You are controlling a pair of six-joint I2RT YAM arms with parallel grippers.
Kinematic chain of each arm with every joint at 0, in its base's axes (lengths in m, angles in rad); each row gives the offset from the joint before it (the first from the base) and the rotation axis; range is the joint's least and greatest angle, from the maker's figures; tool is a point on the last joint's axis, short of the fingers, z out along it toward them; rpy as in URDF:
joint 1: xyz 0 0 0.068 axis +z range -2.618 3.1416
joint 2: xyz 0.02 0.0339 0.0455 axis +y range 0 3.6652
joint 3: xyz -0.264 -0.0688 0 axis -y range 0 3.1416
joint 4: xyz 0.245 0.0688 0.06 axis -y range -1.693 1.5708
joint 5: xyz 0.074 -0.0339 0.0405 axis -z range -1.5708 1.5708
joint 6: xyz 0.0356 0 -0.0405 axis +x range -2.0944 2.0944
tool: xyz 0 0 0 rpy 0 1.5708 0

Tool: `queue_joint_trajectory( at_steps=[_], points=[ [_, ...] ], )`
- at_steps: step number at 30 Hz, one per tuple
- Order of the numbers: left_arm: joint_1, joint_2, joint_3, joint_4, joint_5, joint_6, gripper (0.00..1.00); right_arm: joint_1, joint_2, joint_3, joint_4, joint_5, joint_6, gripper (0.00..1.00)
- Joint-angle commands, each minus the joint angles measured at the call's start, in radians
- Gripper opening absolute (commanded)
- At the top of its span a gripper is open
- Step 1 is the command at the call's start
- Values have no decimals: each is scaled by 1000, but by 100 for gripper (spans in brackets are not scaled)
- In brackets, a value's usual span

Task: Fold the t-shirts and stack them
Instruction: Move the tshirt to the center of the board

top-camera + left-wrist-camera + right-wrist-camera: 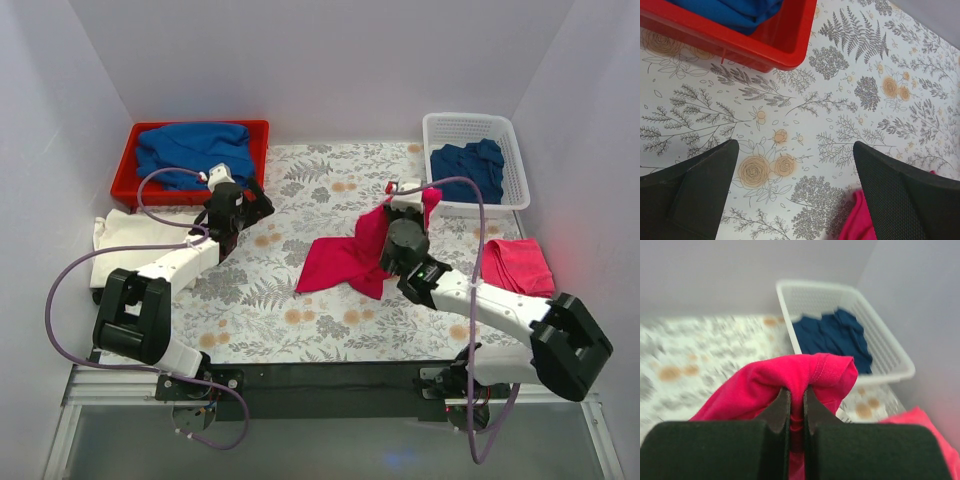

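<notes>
The jaws of the right arm [500,305] pinch just a thin fold of the crimson t-shirt [335,262], raised in front of the white basket [470,122], its tail dragging on the desk [300,330]. With the jaws of the left arm [175,262] spread and empty far from the basket, the fold may slip free or the cloth may bunch.

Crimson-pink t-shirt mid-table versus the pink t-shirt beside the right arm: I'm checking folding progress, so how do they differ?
The crimson-pink t-shirt is crumpled, one end lifted in the shut right gripper; the pink t-shirt lies folded flat on the table, untouched. The crimson-pink one is deeper in colour, the pink one lighter. Both are plain, solid-colour cloth.
</notes>
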Motion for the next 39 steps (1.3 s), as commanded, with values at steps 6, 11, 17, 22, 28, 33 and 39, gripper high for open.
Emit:
queue_joint_trajectory(
  at_steps=[6,11,17,22,28,33,39],
  points=[
    [-5,-36,-26,-5,13,-19,98,-67,158,-160,-28,97,305,1],
    [-10,-40,-41,1,94,-11,98,-98,235,-136,-167,83,452,1],
    [-79,-53,-114,-7,255,-57,98,-162,287,-48,-535,4,734,1],
    [-232,-89,-214,-18,179,-69,98,-185,297,-43,-661,-69,868,1],
    [-408,-168,-305,-32,45,-80,98,-202,293,-50,-704,-139,904,1],
    [-516,-206,-360,-13,-18,-97,86,-214,297,-48,-713,-167,916,1],
    [-564,-113,-352,1,-125,-97,80,-216,301,-53,-721,-184,928,1]
  ],
)
